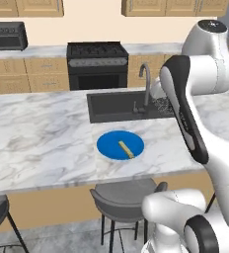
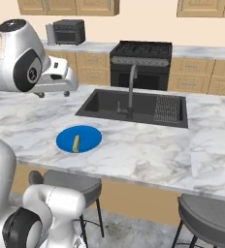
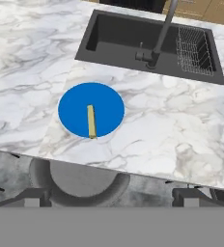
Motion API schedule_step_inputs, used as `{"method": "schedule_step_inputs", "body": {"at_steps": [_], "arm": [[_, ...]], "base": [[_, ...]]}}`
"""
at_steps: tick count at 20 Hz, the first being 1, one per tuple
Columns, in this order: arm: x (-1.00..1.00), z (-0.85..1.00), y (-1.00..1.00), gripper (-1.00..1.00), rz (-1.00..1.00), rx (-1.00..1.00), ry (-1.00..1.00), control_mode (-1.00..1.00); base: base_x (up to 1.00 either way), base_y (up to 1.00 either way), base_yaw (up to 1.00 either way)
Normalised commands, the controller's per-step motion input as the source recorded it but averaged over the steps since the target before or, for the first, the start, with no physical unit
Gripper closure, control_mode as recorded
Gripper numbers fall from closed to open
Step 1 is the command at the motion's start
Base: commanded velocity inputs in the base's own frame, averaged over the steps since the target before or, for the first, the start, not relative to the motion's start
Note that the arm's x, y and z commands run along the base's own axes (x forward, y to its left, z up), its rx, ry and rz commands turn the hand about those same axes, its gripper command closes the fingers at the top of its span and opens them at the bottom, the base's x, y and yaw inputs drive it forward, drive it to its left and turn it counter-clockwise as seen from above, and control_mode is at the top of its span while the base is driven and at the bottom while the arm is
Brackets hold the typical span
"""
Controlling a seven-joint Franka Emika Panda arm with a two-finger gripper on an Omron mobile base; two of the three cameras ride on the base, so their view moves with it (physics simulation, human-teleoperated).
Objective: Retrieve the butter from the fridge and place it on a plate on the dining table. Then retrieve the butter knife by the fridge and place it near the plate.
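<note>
The butter (image 1: 126,149) (image 2: 76,143) (image 3: 91,121), a thin yellow stick, lies on the round blue plate (image 1: 109,143) (image 2: 90,135) (image 3: 73,103). One end of it reaches the plate's near rim. The plate rests on the marble dining table (image 1: 37,138) (image 2: 143,145) (image 3: 157,125), just in front of the dark sink (image 1: 116,106) (image 2: 109,104) (image 3: 119,34). My gripper (image 2: 53,93) (image 3: 111,198) hangs open and empty, high above the table's near edge and well clear of the plate. The fridge and the butter knife are out of view.
A curved faucet (image 1: 146,84) (image 2: 131,87) and a wire rack (image 2: 168,109) stand at the sink. Grey stools (image 1: 124,197) (image 2: 206,213) sit under the table's near edge. A black stove (image 1: 96,62) and a toaster oven (image 1: 8,35) line the back counter.
</note>
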Motion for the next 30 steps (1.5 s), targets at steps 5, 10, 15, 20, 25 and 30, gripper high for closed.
{"method": "schedule_step_inputs", "body": {"at_steps": [5, 10, 15, 20, 25, 30], "arm": [[0.0, 0.0, 0.0, -1.0, 0.0, 0.0, 0.0, 1.0], [0.0, 0.0, 0.0, -1.0, 0.0, 0.0, 0.0, 1.0], [0.0, 0.0, 0.0, -1.0, 0.0, 0.0, 0.0, 1.0], [0.0, 0.0, 0.0, -1.0, 0.0, 0.0, 0.0, 1.0], [0.0, 0.0, 0.0, -1.0, 0.0, 0.0, 0.0, 1.0], [0.0, 0.0, 0.0, -1.0, 0.0, 0.0, 0.0, 1.0]], "base": [[-0.35, -0.16, -0.02], [-0.71, -0.75, -0.3], [-0.18, -0.81, -0.56], [-0.01, -0.82, -0.63], [0.0, -0.94, -0.62], [0.02, -0.9, -0.65]]}}
